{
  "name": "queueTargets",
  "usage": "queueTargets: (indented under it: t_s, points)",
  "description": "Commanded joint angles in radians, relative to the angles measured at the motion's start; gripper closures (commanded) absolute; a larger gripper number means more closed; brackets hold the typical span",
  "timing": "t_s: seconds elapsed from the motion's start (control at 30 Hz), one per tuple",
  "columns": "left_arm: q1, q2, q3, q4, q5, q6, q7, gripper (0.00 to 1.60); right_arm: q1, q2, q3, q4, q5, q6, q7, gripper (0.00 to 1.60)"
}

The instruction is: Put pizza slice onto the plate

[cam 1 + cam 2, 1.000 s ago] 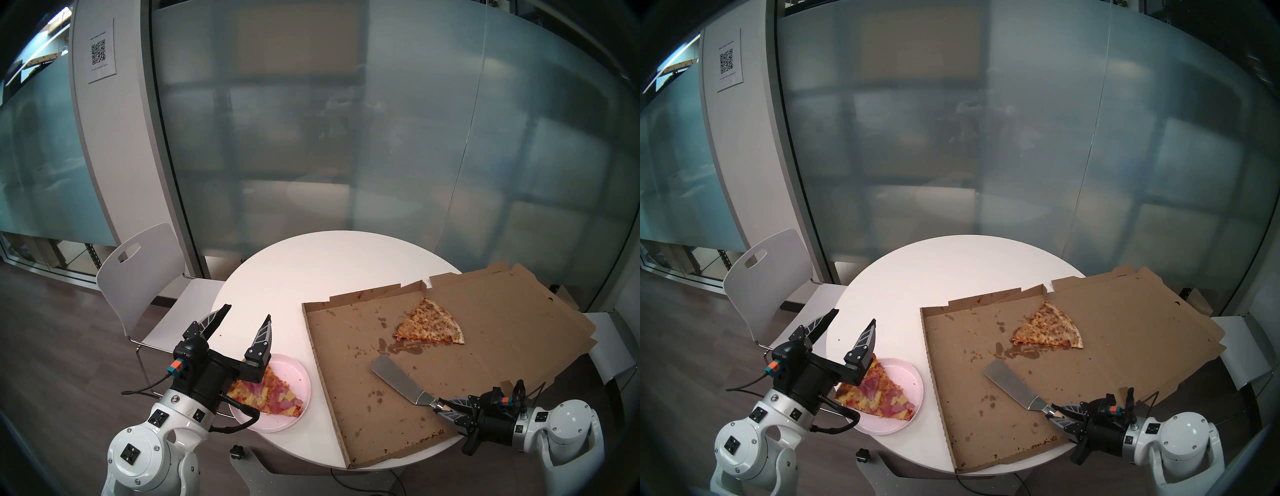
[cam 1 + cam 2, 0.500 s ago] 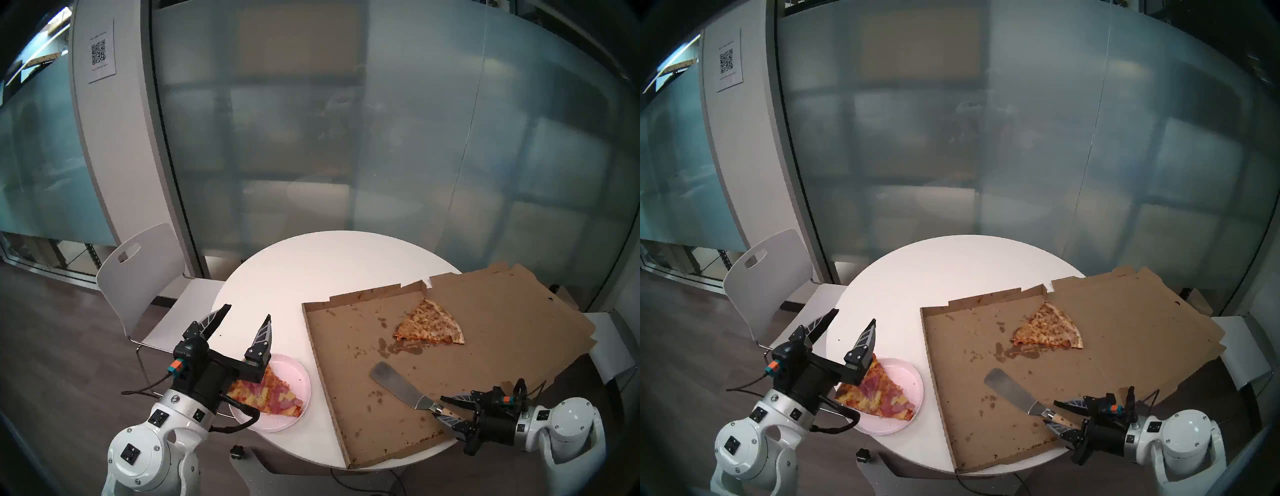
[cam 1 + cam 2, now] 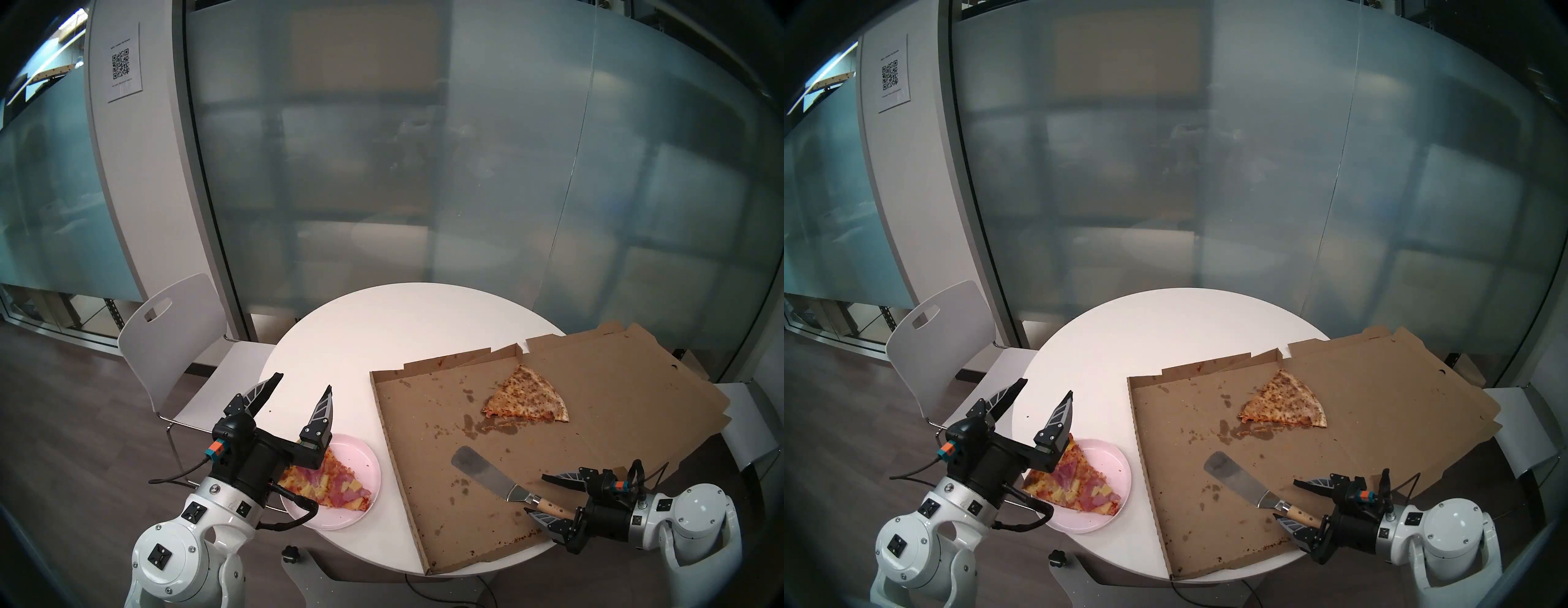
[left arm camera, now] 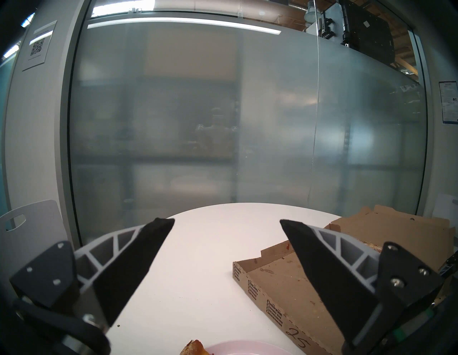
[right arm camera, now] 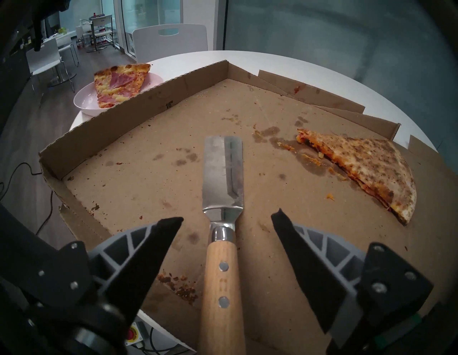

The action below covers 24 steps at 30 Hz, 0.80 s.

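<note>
The pizza slice [image 3: 335,488] with ham and pineapple lies on the pale pink plate [image 3: 360,458] at the table's front left. It also shows in the right wrist view [image 5: 116,84] on the plate [image 5: 84,101], and its tip in the left wrist view [image 4: 194,347]. My left gripper [image 3: 303,382] is open and empty, above the table just behind and left of the plate. My right gripper [image 3: 536,494] is open. A metal spatula [image 5: 221,173] with a wooden handle lies between its fingers, blade on the box floor.
An open cardboard pizza box [image 3: 424,424] covers the right half of the round white table [image 3: 403,322]. A pale brown-speckled slice [image 3: 526,399] lies at its back. A white chair [image 3: 169,331] stands at the table's left. A frosted glass wall is behind.
My right gripper has opened and let go of the spatula handle. The spatula now rests in the box. The left arm has not moved.
</note>
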<state>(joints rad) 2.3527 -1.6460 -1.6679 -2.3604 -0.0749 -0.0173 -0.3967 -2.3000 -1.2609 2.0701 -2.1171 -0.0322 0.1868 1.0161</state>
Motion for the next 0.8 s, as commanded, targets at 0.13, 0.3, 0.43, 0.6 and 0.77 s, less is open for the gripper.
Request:
queueTargets:
  t_s: [0.13,0.3,0.43,0.6,0.77]
  points:
    - [-0.003,0.001,-0.002,-0.019,-0.001,-0.007,-0.001,0.0,0.011,-0.099,0.125,-0.078,0.141,-0.05,-0.03,0.14]
    - [-0.003,0.001,-0.002,-0.019,-0.001,-0.008,-0.002,0.0,0.012,-0.15,0.175,-0.089,0.216,-0.081,-0.042,0.07]
    - [-0.003,0.001,-0.002,-0.019,-0.001,-0.008,-0.002,0.0,0.023,-0.194,0.201,-0.081,0.267,-0.119,-0.062,0.01]
    - [-0.002,0.001,-0.002,-0.019,-0.001,-0.008,-0.002,0.0,0.046,-0.236,0.202,-0.066,0.306,-0.158,-0.092,0.0]
    - [-0.002,0.0,-0.002,-0.019,-0.001,-0.008,-0.002,0.0,0.069,-0.254,0.19,-0.047,0.314,-0.176,-0.118,0.0]
